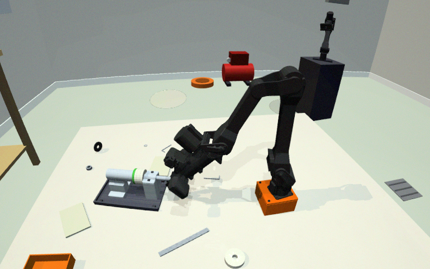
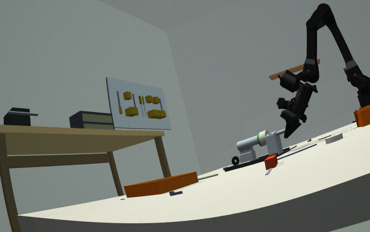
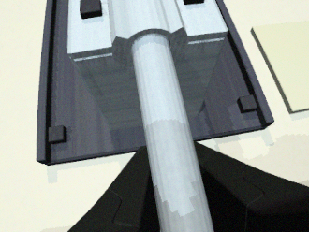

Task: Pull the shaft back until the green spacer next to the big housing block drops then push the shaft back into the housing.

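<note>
The grey shaft [image 1: 162, 178] [image 2: 280, 132] [image 3: 161, 94] sticks out of the slotted support block [image 1: 151, 189] [image 2: 273, 144] toward the arm. My gripper [image 1: 171, 179] [image 2: 285, 131] [image 3: 166, 152] is shut on its outer end; the fingers flank it in the wrist view. The green spacer [image 1: 134, 175] [image 2: 258, 139] is up in the row, against the big round grey housing [image 1: 119, 174] [image 2: 246, 144]. White spacers [image 1: 139, 176] [image 2: 263, 137] sit between it and the support block. The shaft inside the spacers and housing is hidden.
The dark base tray [image 1: 126, 204] [image 3: 43, 108] carries the assembly. A pale plate [image 1: 75, 219] [image 3: 286, 65], a flat bar [image 1: 184, 241], a white disc [image 1: 230, 260] and an orange bin [image 1: 72, 260] [image 2: 160, 185] lie around it. A red block [image 2: 270, 162] is beside the tray.
</note>
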Tool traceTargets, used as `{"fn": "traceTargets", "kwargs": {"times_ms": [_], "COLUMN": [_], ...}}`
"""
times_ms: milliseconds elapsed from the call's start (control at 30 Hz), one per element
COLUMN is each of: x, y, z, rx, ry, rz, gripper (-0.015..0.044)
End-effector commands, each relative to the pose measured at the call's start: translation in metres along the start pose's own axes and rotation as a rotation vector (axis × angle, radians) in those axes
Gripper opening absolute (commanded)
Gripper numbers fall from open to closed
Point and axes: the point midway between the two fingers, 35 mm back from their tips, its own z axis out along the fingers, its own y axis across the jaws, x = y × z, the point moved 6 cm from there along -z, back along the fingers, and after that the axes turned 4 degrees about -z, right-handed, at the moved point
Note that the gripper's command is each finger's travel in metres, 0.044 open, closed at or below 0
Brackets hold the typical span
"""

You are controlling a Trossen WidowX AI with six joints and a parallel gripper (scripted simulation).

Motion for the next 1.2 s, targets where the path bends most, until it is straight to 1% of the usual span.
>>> {"fn": "traceTargets", "kwargs": {"times_ms": [0, 1167], "x": [0.0006, 0.0028], "y": [0.0003, 0.0004], "z": [-0.0005, -0.0026], "rx": [-0.003, -0.003], "ry": [0.000, 0.000], "rz": [0.002, 0.002], "gripper": [0.0000, 0.0000]}}
